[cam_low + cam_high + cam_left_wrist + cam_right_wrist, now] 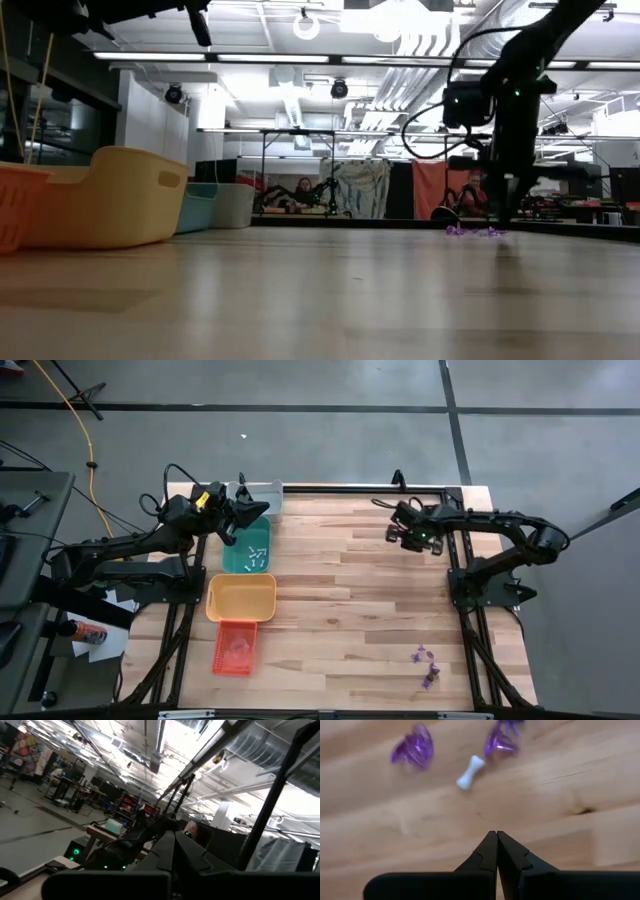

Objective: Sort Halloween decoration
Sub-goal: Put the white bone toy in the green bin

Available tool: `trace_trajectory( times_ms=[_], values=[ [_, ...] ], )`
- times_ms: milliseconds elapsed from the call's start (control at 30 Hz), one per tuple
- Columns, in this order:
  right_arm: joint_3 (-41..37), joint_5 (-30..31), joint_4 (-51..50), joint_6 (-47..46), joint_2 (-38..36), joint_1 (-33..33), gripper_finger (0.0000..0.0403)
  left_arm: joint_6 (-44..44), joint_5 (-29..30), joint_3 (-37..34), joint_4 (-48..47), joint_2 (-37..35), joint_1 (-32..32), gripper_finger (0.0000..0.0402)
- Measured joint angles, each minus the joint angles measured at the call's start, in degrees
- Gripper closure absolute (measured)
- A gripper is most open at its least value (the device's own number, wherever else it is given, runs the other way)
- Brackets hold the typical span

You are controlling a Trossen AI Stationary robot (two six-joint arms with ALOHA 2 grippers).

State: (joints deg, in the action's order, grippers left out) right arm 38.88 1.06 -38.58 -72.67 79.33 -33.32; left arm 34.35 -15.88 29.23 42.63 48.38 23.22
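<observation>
The Halloween decoration is a scatter of tiny trinkets. Two purple ones [413, 750] [499, 742] and a white bone-shaped one [470, 771] lie flat on the wood just ahead of my right gripper [496, 834]. That gripper is shut, points down and sits near the table's far right [394, 535]. The same small cluster [475, 231] shows at its foot in the low view. Another purple group [425, 665] lies at the near right. My left gripper [247, 520] hovers shut over the far end of the teal tray [228, 560], its fingers [170, 851] tipped up toward the room.
A column of trays runs along the table's left side: grey [272, 498] farthest, then teal holding whitish pieces [256, 556], yellow [241, 598], and orange [236, 648] nearest. Bare wood spreads across the middle. A dark frame rail [455, 590] runs along the right edge.
</observation>
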Motion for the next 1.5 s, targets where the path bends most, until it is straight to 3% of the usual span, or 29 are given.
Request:
trace_trajectory(
  times_ms=[100, 367, 567, 967, 1500],
  values=[
    [-1.16, 0.29, 4.46, -6.16, 0.0, 0.02, 0.0402, 0.0, -0.04, 0.0, 0.0, 0.0, 0.0, 0.0401],
    [2.41, 5.43, 3.24, -8.34, 0.21, -0.21, 0.0402, 0.0, -2.14, 0.0, -0.65, 0.0, 0.0, 0.0402],
    [2.75, 3.06, 2.4, -8.1, 2.62, -2.33, 0.0397, 0.02, -3.36, 0.0, -2.91, 0.0, 0.0, 0.0401],
    [2.75, 5.03, 3.94, -14.37, 3.21, -2.71, 0.0286, 0.11, -6.13, 0.0, -3.9, -0.02, -0.04, 0.0402],
    [2.74, 6.47, 4.09, -18.86, 3.21, -4.52, 0.0287, 0.15, -6.1, 0.0, -3.89, -0.02, -0.02, 0.0402]
  ],
)
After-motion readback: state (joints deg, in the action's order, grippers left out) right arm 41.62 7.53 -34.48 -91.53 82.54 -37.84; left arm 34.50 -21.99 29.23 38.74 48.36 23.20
